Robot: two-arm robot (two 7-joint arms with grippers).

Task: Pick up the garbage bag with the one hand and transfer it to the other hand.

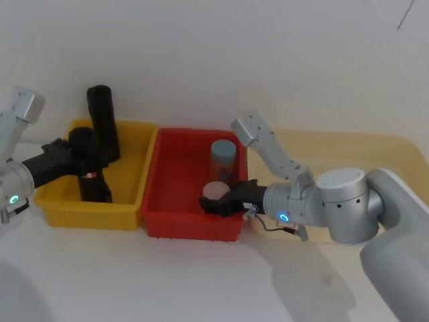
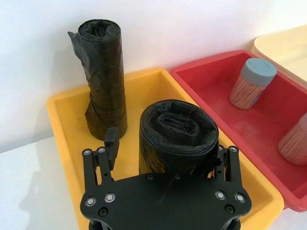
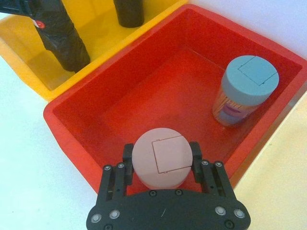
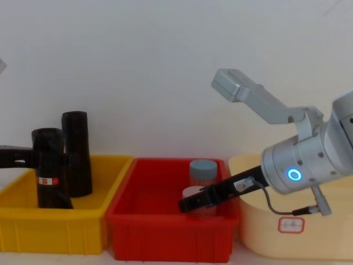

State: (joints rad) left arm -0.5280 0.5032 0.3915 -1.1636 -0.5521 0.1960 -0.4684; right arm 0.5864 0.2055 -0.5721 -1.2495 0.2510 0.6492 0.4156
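You see the left gripper (image 1: 79, 155) open around the garbage bag (image 4: 49, 168), which stands upright in the yellow bin (image 1: 137, 178), just beside the other black roll (image 1: 102, 122). In the red bin (image 1: 177, 225), the right gripper (image 3: 163, 165) has its fingers on both sides of the pink-lidded jar (image 3: 162, 157); the blue-lidded jar (image 1: 224, 159) stands near.

White table (image 1: 100, 268) carries yellow bin (image 1: 127, 176), red bin (image 1: 157, 221) (touching) and cream tub (image 4: 259, 237).
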